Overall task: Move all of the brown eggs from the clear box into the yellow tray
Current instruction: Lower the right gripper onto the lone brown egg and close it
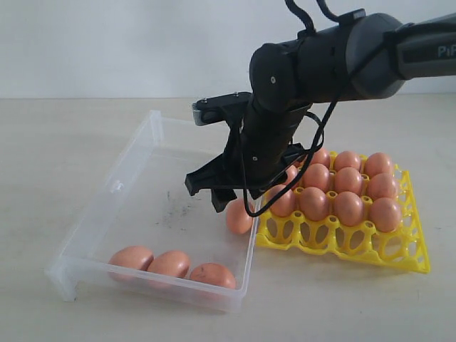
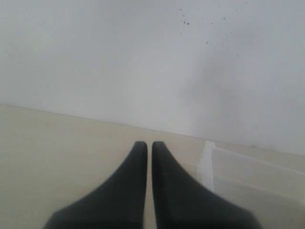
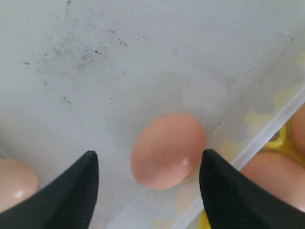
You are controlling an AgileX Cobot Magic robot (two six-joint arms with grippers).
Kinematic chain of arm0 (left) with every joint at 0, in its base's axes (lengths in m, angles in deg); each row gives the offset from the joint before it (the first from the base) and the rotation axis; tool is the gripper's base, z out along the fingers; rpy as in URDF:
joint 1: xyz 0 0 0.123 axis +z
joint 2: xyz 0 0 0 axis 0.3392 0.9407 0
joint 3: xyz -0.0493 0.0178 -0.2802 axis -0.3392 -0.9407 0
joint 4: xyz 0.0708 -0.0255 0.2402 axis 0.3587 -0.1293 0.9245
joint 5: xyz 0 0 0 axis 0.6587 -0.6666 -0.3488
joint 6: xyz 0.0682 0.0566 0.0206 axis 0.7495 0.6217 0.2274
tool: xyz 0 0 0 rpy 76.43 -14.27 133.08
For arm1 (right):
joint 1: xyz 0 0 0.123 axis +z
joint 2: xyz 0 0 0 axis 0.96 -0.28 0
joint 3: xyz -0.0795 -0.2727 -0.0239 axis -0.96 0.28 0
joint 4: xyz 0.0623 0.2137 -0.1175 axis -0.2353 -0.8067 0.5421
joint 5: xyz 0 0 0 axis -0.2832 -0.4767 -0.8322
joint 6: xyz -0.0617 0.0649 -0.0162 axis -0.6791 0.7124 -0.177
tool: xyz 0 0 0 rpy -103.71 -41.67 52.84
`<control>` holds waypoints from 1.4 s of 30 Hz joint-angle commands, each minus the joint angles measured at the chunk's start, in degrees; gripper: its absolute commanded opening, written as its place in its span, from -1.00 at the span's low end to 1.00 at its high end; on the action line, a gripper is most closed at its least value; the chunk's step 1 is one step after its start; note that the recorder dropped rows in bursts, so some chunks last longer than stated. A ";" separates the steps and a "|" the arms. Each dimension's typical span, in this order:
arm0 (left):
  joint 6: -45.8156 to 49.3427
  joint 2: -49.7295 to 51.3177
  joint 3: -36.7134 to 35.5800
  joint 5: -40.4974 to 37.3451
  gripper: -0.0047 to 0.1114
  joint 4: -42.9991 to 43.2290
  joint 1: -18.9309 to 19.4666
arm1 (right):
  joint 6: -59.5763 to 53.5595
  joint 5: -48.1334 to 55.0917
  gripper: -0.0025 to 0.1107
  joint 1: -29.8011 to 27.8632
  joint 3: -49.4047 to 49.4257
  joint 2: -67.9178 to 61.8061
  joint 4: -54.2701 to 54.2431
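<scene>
Nearest to me, at the lower left of the exterior view, three smooth orange-brown oval eggs [image 1: 169, 263] lie in a row against the front wall of the large, shallow clear plastic box [image 1: 80, 274]. Further in, a fourth egg [image 1: 239, 217] rests on the scuffed floor, just beside the box's right-hand wall. The black right hand [image 1: 206, 194] hangs over it with its jaws spread wide and holding nothing. That is where I would worry. The egg sits so close to the wall that the finger on that side could land on the rim or wedge against the plastic, and a lopsided squeeze could roll the egg away or crack it. Beyond the wall, at centre right, the bright yellow plastic lattice egg tray [image 1: 399, 260] is full in its back rows with only the front cups bare, so a careless lowering might knock a seated egg. The left hand [image 2: 146, 145], jaws pressed together and empty, sits over pale tabletop [image 2: 57, 152] near a box corner.
</scene>
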 commanded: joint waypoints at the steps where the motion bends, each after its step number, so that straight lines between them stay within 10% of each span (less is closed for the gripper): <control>1: -0.07 0.20 0.21 0.11 -0.85 -0.03 -0.22 | 0.46 1.28 0.04 0.20 -0.29 0.30 3.47; 42: -0.07 0.20 0.21 0.11 -0.85 -0.03 -0.22 | 10.42 -4.49 0.04 4.11 -0.29 -5.12 4.76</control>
